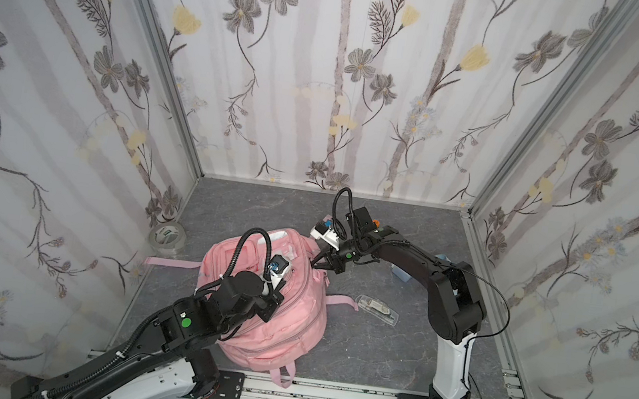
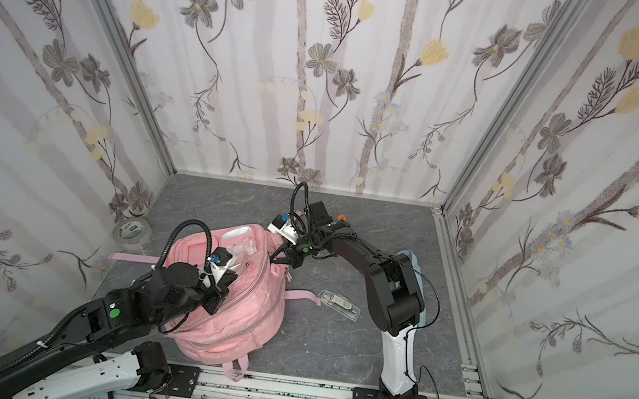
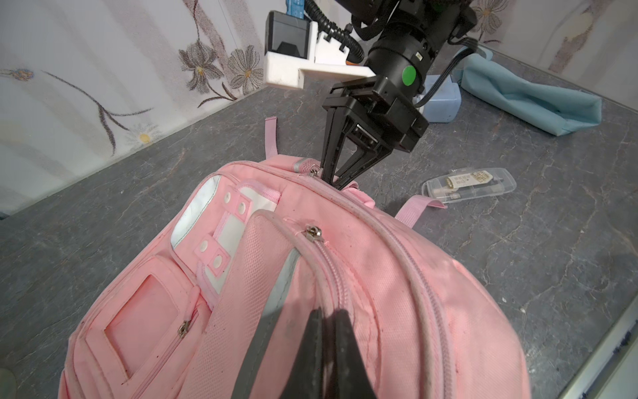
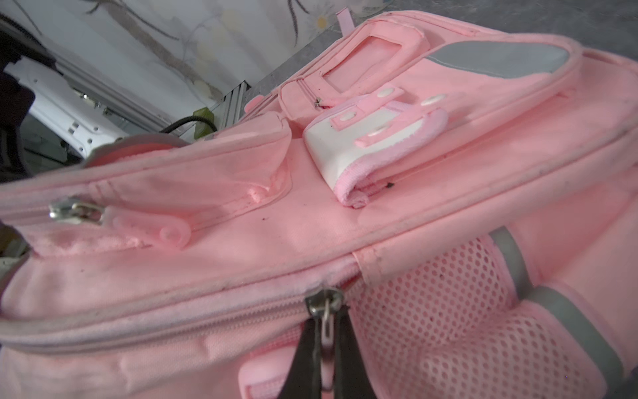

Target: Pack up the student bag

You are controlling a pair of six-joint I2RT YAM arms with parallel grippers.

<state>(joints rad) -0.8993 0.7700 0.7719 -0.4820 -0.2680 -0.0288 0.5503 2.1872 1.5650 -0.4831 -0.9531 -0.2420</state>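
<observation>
The pink student bag (image 1: 284, 330) lies on the grey desk (image 1: 373, 354), a little to the left of the middle and near the front rail, with its front pockets and pale strips facing up and its pink straps spread to both sides. The right claw (image 3: 336, 181) reaches across to the far upper edge of the bag, beside the mesh side pocket, and it is clenched there on the metal zipper pull (image 4: 326, 333); in the right wrist view the pull passes between the two black fingers (image 4: 303, 349). The left claw (image 3: 328, 324) stands over the middle of the bag, closed tight, with its tips pressed against the fabric next to a zipper line; I cannot tell if some cloth is caught between them. To the right of the bag, close to one strap, a clear plastic case (image 1: 378, 309) lies flat on the desk. Further back on the right there is a light-blue pouch (image 3: 531, 100), partly hidden behind the right arm in both top views. A roll of tape (image 1: 167, 236) rests by the left wall, apart from the bag.
</observation>
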